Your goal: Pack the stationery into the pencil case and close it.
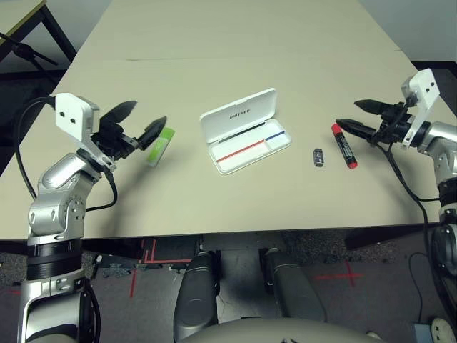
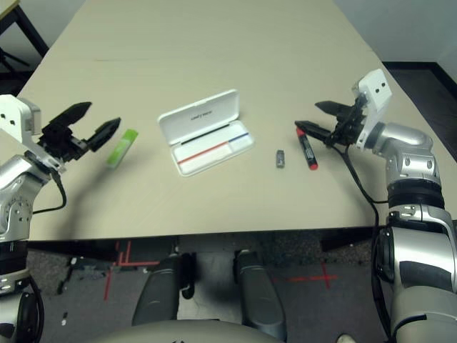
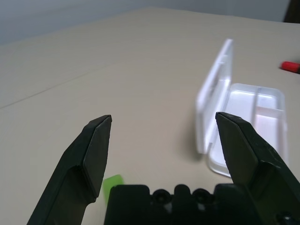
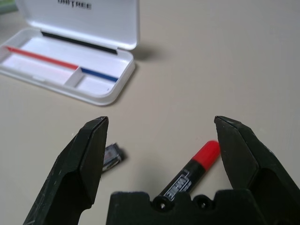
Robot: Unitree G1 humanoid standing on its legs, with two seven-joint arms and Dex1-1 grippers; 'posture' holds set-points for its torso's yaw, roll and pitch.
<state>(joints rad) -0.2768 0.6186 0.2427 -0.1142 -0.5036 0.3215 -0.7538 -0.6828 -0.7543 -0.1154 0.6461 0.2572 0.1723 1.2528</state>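
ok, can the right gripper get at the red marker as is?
Probably yes. The right gripper is open just beside the red marker, which lies bare on the table. The small dark-grey block lies apart on its other side.

You're looking at a large beige table (image 1: 235, 43) with a matte top and a faint seam (image 1: 214, 59) running across its far half. Beyond its far right corner there's a pale wall (image 2: 400, 28) with a dark baseboard (image 2: 418, 66) where it meets the floor. At the far left you can see the corner of a 2nd table (image 1: 18, 18) on black legs (image 1: 53, 36). Under the near edge, the dark speckled floor (image 1: 143, 271) carries red tape marks (image 1: 143, 251). Light is even, shadows soft.
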